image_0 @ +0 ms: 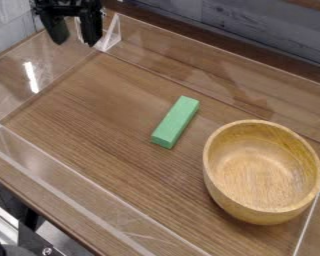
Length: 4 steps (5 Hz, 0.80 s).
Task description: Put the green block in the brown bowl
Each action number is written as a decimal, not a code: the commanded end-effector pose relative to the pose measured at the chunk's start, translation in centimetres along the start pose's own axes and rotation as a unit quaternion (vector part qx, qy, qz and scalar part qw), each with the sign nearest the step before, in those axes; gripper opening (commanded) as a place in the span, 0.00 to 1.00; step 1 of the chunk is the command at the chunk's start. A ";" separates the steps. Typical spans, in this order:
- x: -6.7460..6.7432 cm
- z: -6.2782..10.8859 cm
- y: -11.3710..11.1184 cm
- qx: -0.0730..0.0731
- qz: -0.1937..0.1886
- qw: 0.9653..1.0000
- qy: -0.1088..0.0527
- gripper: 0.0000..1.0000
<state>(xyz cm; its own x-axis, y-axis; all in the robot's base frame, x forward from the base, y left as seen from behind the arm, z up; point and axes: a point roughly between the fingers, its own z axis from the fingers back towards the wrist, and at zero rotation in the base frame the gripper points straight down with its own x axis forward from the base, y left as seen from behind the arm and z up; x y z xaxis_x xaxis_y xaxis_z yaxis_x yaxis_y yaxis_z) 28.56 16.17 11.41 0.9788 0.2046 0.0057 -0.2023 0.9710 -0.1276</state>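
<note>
The green block [176, 122] lies flat on the wooden table, near the middle, its long side running diagonally. To its lower right stands the brown bowl [263, 170], upright with an empty hollow. My gripper [71, 40] hangs in the top left corner, pointing down, far from both the block and the bowl. Its two black fingers stand apart with nothing between them.
Clear plastic walls [123, 30] fence the table on the left, back and front. A grey brick wall [243, 25] runs behind. The table's front edge [69, 215] drops off at the lower left.
</note>
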 end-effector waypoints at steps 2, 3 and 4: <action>0.8 1.2 -3.0 0.011 -0.052 0.998 -0.022 1.00; 0.9 0.9 -4.2 0.010 -0.072 0.997 -0.019 1.00; 0.9 0.5 -5.4 0.008 -0.097 0.995 -0.014 1.00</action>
<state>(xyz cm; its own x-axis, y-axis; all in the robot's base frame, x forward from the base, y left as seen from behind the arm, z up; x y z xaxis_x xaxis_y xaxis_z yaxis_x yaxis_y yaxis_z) 30.21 11.00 10.49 0.9998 0.0179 -0.0107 -0.0192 0.9909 -0.1330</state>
